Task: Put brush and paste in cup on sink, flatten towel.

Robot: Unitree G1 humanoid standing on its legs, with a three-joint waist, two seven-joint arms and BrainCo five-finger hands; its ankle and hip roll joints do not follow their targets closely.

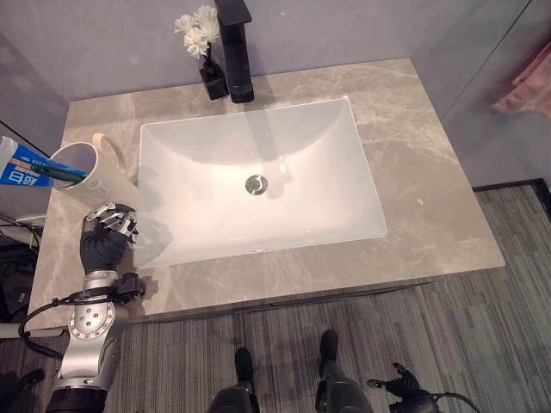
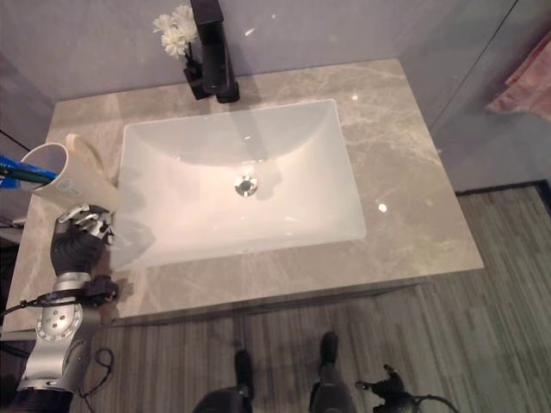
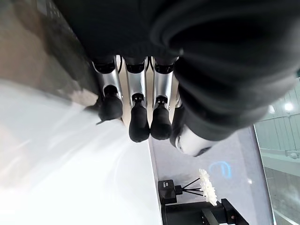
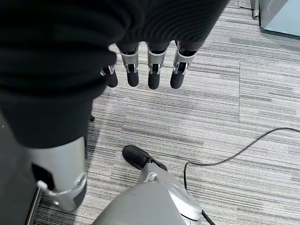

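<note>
Cup [image 1: 86, 175] with toothpaste [image 1: 26, 168] stands just beyond the left hand [image 1: 105, 234], whose curled fingers hold nothing.

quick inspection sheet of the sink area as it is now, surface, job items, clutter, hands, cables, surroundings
surface: grey marble counter with a white basin set in it, drain in the middle.
job's things: cup upright at the counter's left edge, toothpaste tube sticking out of its mouth; brush cannot be made out; pink towel hangs off to the right.
clutter: black faucet and a small black vase of white flowers behind the basin.
hands: left hand at the cup, fingers curled just short of its base; right hand low over the floor, fingers relaxed, holding nothing.
cables: black ones along the left arm and over the carpet near the right hand.
surroundings: grey wall, striped grey carpet.
</note>
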